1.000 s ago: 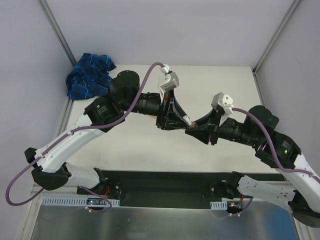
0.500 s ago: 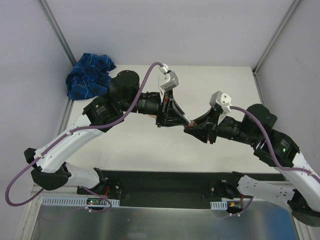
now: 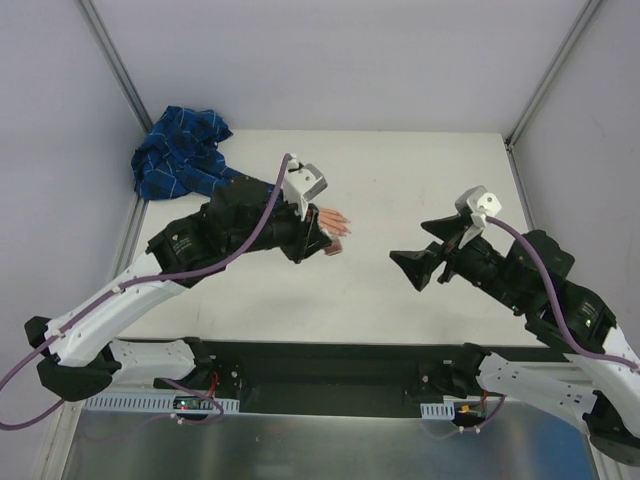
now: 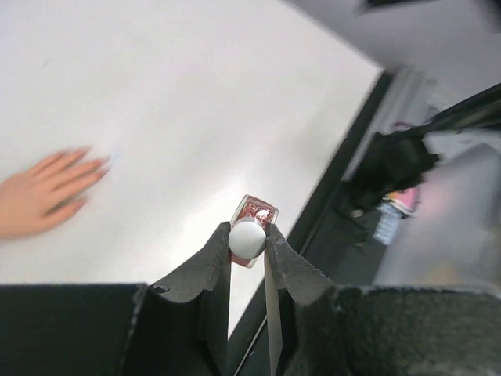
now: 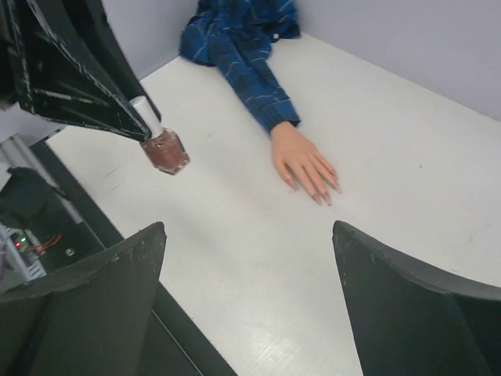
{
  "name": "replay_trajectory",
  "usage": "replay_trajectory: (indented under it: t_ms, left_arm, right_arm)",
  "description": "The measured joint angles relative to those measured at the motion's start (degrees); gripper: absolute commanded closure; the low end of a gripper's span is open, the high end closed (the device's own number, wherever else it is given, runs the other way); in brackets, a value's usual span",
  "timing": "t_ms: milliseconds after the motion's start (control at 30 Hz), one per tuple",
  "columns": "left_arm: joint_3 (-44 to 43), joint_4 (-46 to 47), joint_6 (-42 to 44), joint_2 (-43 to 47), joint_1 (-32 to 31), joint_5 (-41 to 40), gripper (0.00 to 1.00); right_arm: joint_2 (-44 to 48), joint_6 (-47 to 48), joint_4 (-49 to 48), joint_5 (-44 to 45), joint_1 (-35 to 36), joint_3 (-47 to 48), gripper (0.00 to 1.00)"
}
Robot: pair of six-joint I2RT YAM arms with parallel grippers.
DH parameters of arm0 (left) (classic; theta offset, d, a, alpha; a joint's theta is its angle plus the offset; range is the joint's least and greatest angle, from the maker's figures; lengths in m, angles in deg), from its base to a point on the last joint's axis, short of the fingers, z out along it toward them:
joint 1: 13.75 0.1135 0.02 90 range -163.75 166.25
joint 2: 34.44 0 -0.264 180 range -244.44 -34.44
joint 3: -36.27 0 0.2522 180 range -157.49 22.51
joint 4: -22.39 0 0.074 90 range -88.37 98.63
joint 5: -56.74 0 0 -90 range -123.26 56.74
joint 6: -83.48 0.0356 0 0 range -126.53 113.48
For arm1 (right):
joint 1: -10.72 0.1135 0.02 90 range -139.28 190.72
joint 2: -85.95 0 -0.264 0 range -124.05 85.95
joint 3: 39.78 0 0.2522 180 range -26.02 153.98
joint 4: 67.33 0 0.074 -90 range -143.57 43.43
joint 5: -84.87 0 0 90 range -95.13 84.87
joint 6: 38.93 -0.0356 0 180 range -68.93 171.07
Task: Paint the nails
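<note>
My left gripper (image 4: 249,237) is clamped on the polish bottle (image 4: 255,213) by its white cap, aloft just beside the fake hand (image 5: 300,160). That hand lies flat, nails (image 5: 322,190) pointing toward my right gripper (image 5: 249,235), which gapes empty, farther off than the left.
</note>
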Motion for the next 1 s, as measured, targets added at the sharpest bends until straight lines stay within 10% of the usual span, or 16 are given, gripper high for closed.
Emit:
replay_trajectory:
  t_ms: [433,1000]
  left_arm:
    - [42.05,-4.15,-18.32,18.6,14.6,-37.42,1.0]
    - [50.93,-0.13,-42.32,10.8,14.62,-50.03,1.0]
  right_arm:
    - [3.96,-3.04,2.29,7.43,0.0,-5.31,0.1]
    - [4.48,-5.99,2.19,6.97,0.0,-8.7,0.1]
